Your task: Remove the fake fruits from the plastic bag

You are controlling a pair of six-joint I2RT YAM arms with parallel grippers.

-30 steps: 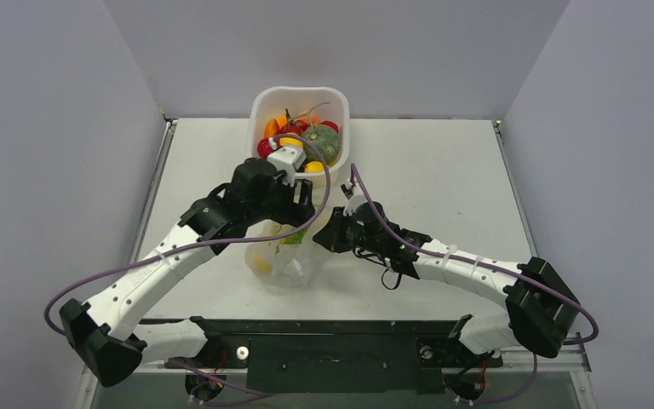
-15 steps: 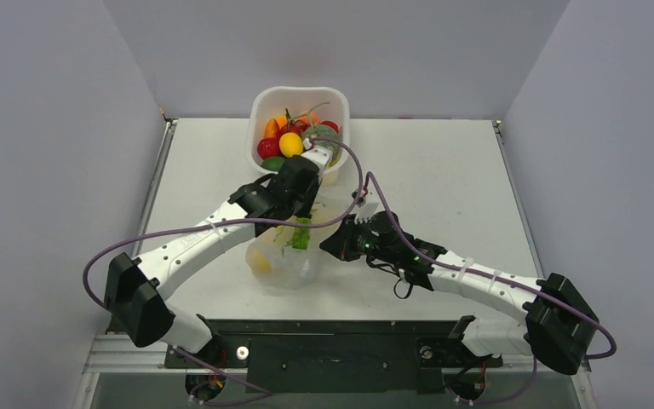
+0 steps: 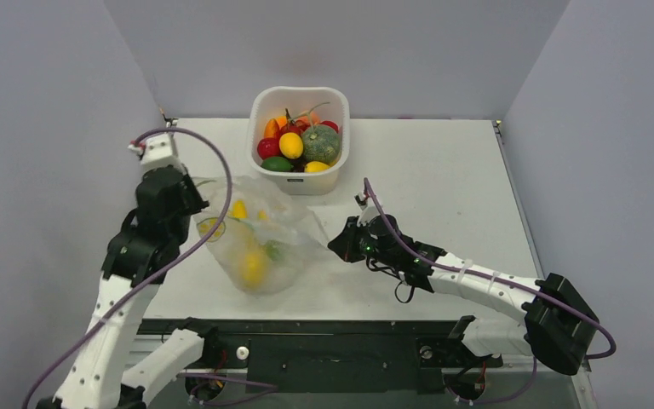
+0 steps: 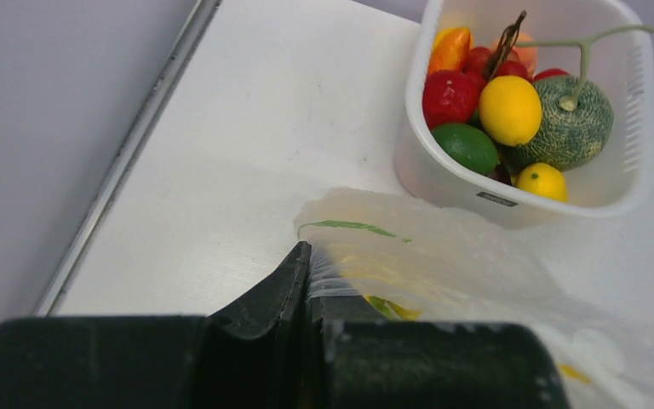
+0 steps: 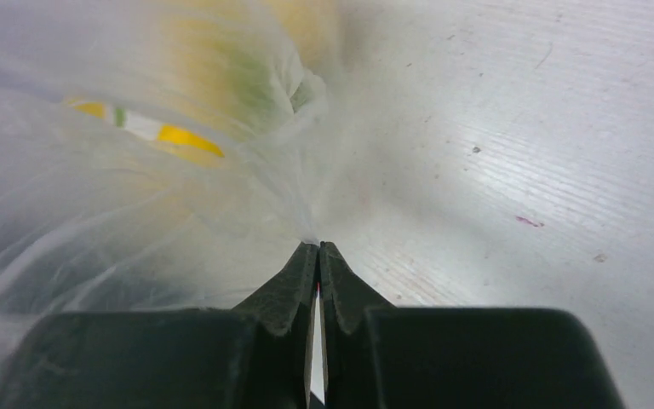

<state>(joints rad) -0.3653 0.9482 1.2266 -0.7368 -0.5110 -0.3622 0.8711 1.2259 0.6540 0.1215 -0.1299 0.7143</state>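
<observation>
Your right pincer [image 5: 318, 256] is clenched on a thin corner of the plastic bag [image 3: 283, 245], with the film drawn into its closed tips. Your left pincer [image 4: 306, 271] is clamped on the bag's opposite edge, close to the green print. The bag is stretched between the two pincers over the table [image 3: 426, 170]. The fake fruits [image 3: 252, 267] sit inside it, mostly yellow with a bit of green. Beyond the left pincer stands the white tub [image 4: 613, 175], holding other fruit.
</observation>
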